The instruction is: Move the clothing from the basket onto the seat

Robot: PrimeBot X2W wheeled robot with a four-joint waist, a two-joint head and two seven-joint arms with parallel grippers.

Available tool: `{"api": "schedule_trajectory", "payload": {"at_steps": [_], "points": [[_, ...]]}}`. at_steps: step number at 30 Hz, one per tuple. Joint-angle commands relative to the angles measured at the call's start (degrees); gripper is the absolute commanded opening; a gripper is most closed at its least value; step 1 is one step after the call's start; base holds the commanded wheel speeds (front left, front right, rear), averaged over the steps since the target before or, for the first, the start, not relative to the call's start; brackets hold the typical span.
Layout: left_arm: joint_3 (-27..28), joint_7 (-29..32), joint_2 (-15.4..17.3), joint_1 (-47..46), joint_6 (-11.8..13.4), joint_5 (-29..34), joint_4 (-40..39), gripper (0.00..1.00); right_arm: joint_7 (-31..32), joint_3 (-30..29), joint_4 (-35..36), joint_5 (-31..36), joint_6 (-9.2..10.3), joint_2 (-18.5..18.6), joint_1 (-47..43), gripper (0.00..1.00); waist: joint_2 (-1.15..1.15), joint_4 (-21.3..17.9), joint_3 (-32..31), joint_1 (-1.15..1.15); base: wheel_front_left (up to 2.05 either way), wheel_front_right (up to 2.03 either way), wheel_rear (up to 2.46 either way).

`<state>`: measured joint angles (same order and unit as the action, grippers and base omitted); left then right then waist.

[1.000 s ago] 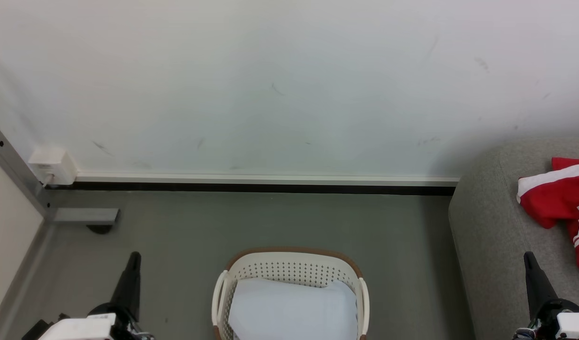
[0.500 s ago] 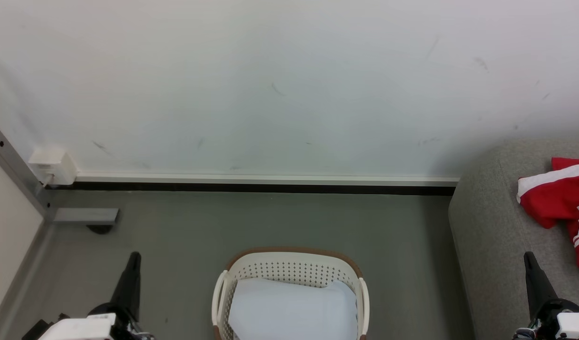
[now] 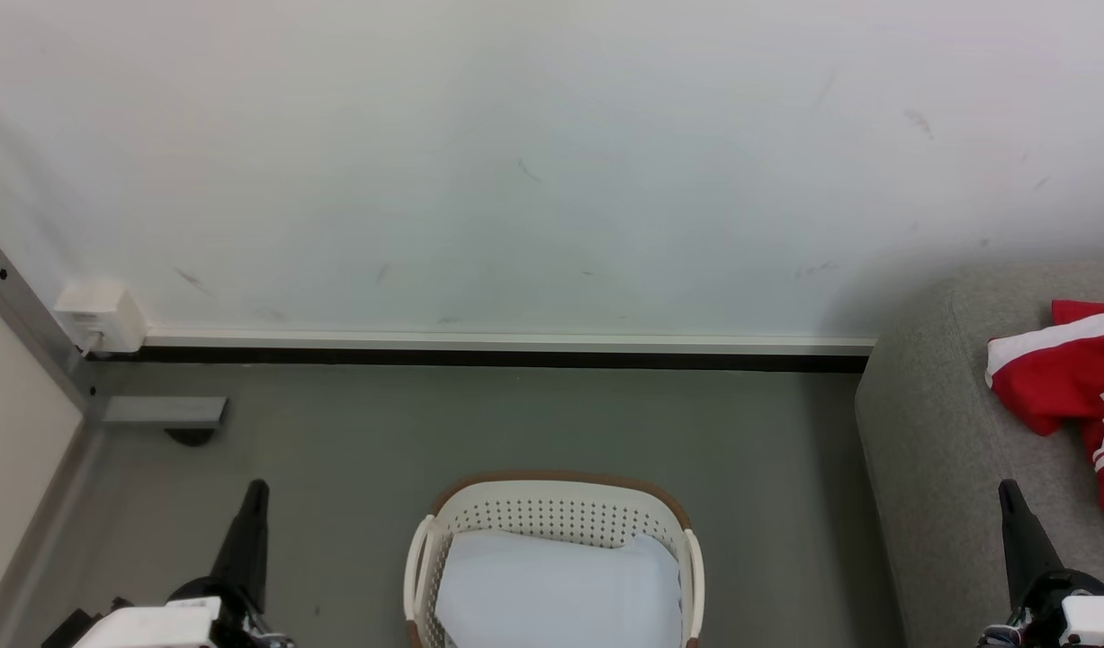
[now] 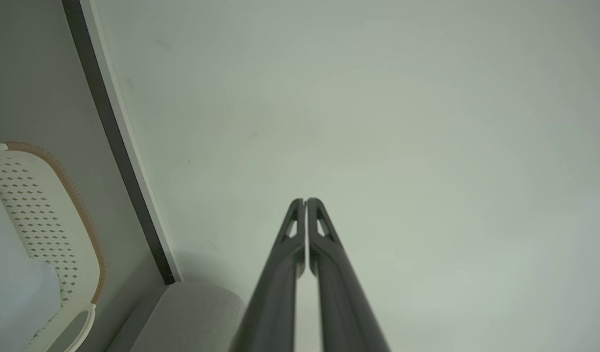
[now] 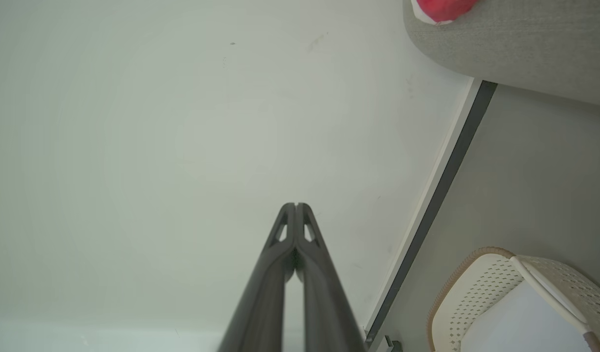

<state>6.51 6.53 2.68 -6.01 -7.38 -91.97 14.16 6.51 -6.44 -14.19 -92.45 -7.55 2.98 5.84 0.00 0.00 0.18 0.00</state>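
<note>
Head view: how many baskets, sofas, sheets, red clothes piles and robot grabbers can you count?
basket: 1
sofa: 1
pale sheet: 1
red-and-white clothing pile: 1
grippers: 2, left gripper and right gripper
Total: 6

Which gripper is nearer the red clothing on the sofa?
Right. In the head view the right gripper shows over the sofa, just below the clothing; the left gripper is beyond the basket, far to the left.
</note>
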Motion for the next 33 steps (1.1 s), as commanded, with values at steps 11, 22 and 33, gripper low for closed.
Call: {"api": "schedule_trajectory", "payload": {"at_steps": [11,22,33], "points": [[0.12,0.23,0.38,-0.42,-0.26,-0.81,-0.22,0.0,0.23,-0.3,0.33,0.06,0.12,-0.12,0.7,0.0,0.0,0.0,0.0,0.0,0.0,0.0,0.0],[0.12,0.23,0.38,-0.42,-0.26,-0.81,-0.23,0.0,0.24,-0.31,0.33,0.07,0.12,-0.12,0.71,0.0,0.0,0.0,0.0,0.0,0.0,0.0,0.0],[0.12,0.23,0.38,-0.42,-0.26,-0.81,-0.23,0.0,0.25,-0.32,0.33,0.09,0.12,-0.12,0.71,0.0,0.0,0.0,0.0,0.0,0.0,0.0,0.0]]}}
